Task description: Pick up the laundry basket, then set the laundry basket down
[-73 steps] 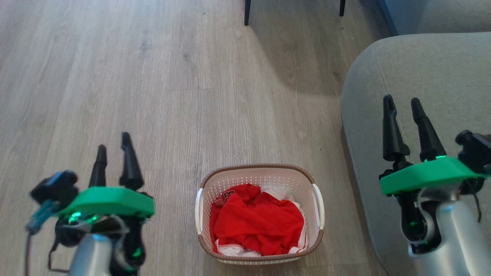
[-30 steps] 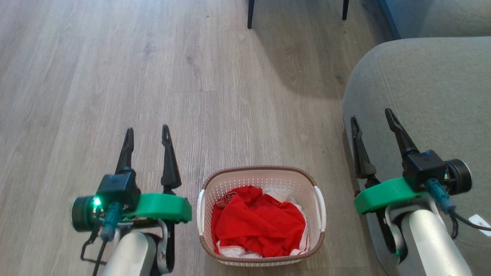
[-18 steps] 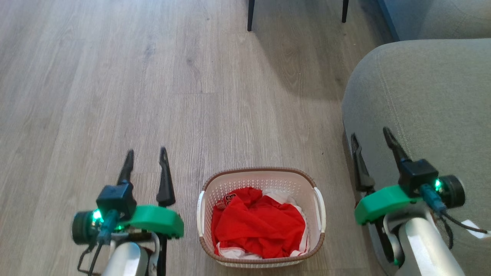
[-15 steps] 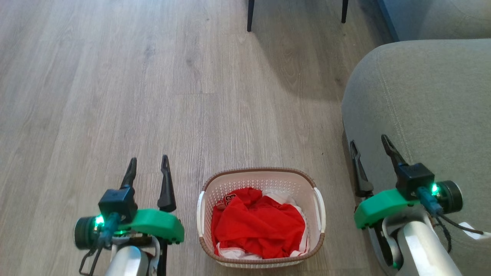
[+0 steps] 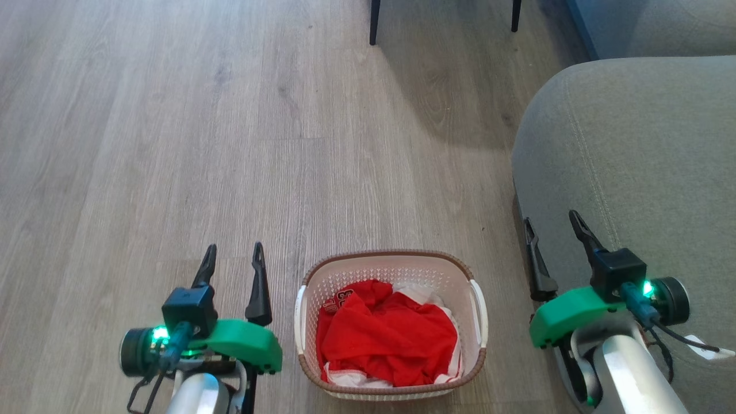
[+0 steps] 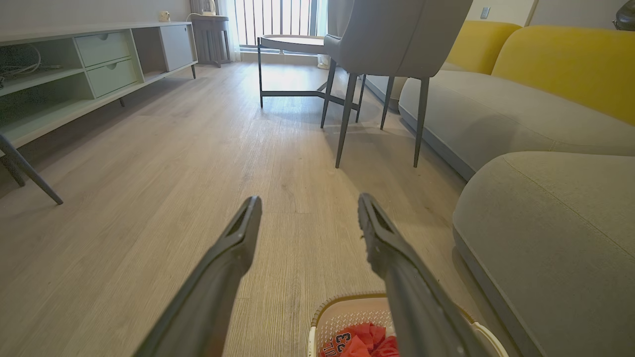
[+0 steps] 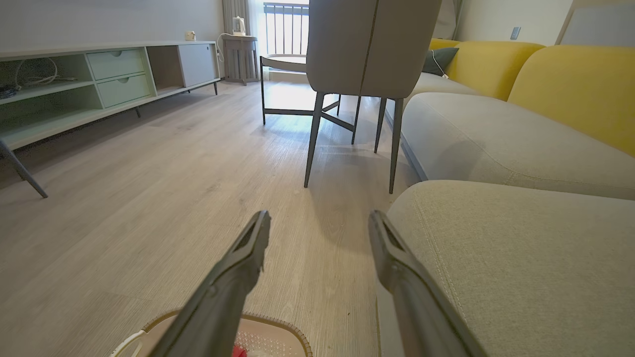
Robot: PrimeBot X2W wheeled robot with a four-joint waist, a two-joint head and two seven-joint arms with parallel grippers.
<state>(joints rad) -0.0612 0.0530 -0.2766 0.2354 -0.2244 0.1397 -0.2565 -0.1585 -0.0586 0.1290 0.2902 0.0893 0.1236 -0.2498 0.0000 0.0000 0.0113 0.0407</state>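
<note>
Red clothing [image 5: 391, 339] is held in the laundry basket [image 5: 391, 252], set on the floor [image 5: 172, 144] between the left claw [image 5: 234, 247] and right claw [image 5: 549, 218]; both are spread apart, nothing gripped.

The laundry basket [image 5: 397, 269] is white, perforated, brown-rimmed; the clothes [image 5: 388, 339] red.

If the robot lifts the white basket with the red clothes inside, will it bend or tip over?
Probably it keeps its shape: the laundry basket looks like hard plastic with a brown rim. It is likely light, since soft red clothes lie inside. Lifted by both side handles it should stay level; by one, it might tilt.
</note>
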